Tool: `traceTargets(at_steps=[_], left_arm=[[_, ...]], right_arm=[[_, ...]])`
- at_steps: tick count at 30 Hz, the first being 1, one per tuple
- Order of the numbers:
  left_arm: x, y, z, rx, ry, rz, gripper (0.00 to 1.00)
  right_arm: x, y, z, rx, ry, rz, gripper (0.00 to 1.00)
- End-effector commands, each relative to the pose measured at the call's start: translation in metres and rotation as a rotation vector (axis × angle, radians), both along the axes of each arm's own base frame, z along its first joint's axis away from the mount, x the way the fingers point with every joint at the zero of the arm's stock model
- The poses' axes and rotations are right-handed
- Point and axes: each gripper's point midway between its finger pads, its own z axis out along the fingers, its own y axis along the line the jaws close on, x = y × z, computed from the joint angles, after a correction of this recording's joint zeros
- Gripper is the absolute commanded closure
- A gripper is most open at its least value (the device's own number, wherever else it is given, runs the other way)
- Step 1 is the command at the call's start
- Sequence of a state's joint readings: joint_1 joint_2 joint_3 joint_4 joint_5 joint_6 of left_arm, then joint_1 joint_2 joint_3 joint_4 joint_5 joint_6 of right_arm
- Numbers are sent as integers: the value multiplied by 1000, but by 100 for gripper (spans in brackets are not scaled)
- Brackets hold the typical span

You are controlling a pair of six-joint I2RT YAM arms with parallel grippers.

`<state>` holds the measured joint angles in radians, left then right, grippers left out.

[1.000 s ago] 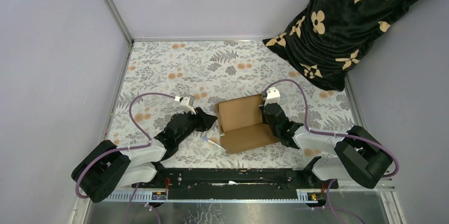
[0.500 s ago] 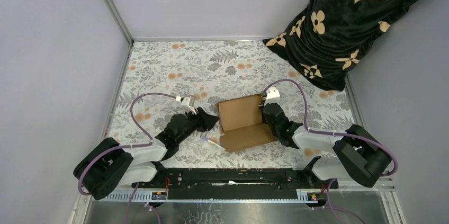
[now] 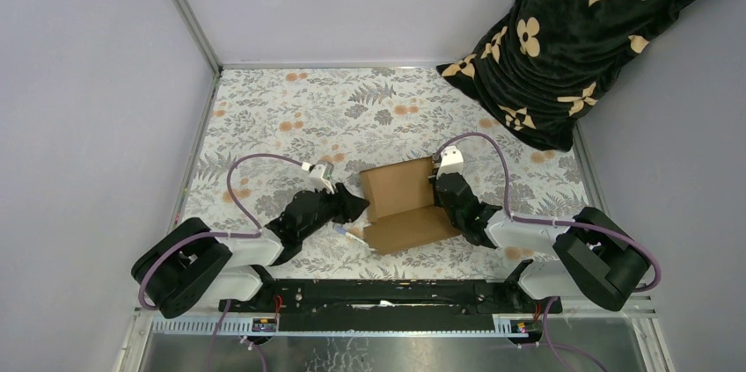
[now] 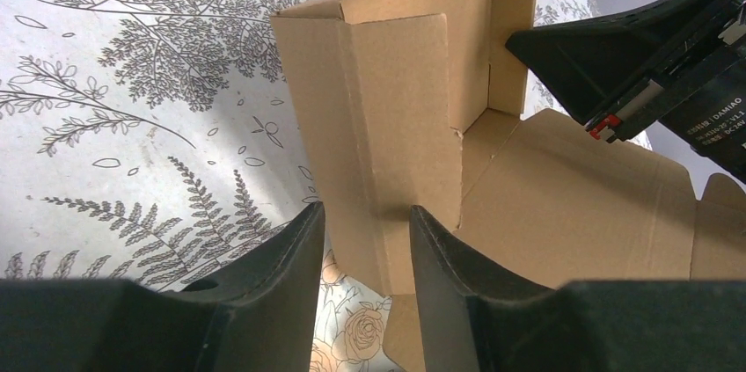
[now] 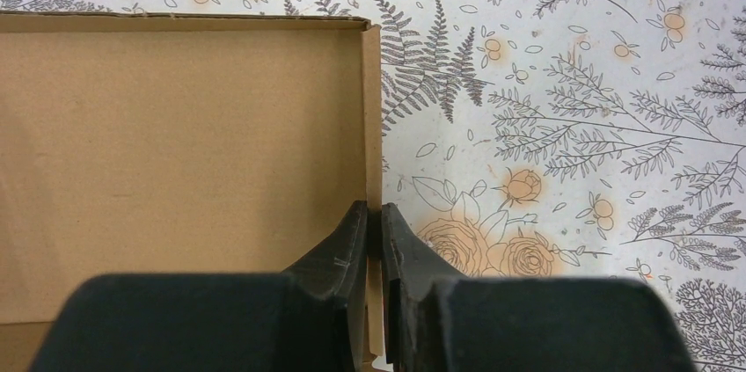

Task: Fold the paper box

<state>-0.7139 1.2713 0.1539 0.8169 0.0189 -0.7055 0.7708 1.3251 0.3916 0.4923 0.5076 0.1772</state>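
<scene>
Swung the left gripper [image 3: 352, 205] rightward over the last second, up to the left side of the paper box [image 3: 400, 187], with the left arm's base turned along too; left the box and the right gripper [image 3: 437, 186] about where they were. Lies brown and half formed near the middle of the floral table cover [image 3: 290, 108], back panel tilted up, front flap spread flat toward the arms. Sits between the two grippers, one at each side wall. In the left wrist view, shows the black fingers [image 4: 281, 262] parted to a middling gap, set either side of the folded left wall, an inner flap doubled against it; cannot tell whether the pads press the cardboard. Shows also, at the upper right of that view, the right gripper's black body against the opposite wall. In the right wrist view, shows fingers [image 5: 345, 253] drawn almost together, pinching the thin upright right wall, one finger inside the box and one outside over the cloth. Holds that wall upright, square to the box floor. Just beside the front flap's near-left corner, below the left gripper's tip, a small white stick [image 3: 349, 233] on the cloth. At the far right corner, well apart from the box, a black blanket with tan flower motifs [image 3: 572, 38] heaped against the wall.
</scene>
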Motion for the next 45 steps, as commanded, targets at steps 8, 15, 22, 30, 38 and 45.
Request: traceTargets(at_steps=[8, 15, 22, 30, 38, 45], left_arm=[[13, -11, 22, -45, -74, 26, 50], [18, -10, 16, -11, -52, 55, 49], [23, -8, 10, 34, -29, 89, 50], [25, -9, 6, 77, -10, 106, 52], [24, -7, 0, 146, 4, 142, 51], [22, -9, -2, 185, 0, 153, 48]], right_arm=[[-3, 10, 9, 30, -45, 15, 100], [-6, 11, 10, 28, -58, 20, 100], [-11, 12, 13, 29, -73, 31, 100], [-15, 13, 16, 28, -85, 36, 100], [-21, 14, 19, 35, -105, 47, 100], [-28, 18, 23, 45, -127, 75, 100]])
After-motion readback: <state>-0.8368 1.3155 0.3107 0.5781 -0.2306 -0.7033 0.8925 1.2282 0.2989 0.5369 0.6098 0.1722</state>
